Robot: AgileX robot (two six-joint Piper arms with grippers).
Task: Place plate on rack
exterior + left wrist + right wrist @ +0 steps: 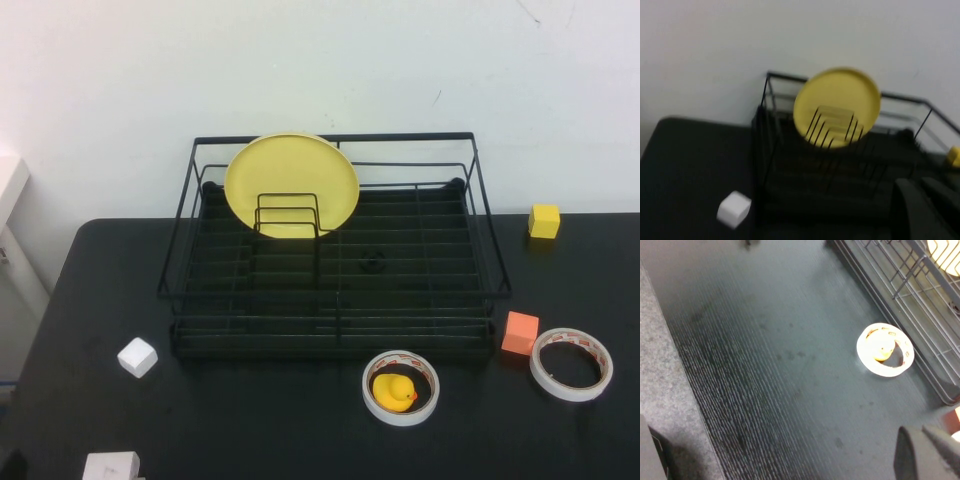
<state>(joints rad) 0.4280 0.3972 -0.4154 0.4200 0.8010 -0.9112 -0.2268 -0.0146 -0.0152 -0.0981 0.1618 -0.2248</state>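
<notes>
The plate (291, 185) stands upright on edge in the rack (335, 290), in the back-left part, its lower edge behind the slotted dividers (288, 217) and its top near the rear rail. The left wrist view shows the same: plate (837, 108) upright w/ divider wires across its lower part, rack (771, 150) around it.

Neither arm shows in the high view. Left gripper (927, 212) appears only as a dark blurred shape at the edge of its own wrist view, in front of the rack; it's shut, nothing seen in it. Right gripper (930, 452) likewise just a dark shape at the frame edge, above bare table (765, 365) near the tape roll (885, 350) w/ the duck inside; it's shut too.

On the table front of the rack: tape roll (401, 387) around a yellow duck (393, 391), orange block (520, 333), second tape roll (571, 364), white cube (137, 357). Yellow cube (544, 221) sits at the rack's right.
</notes>
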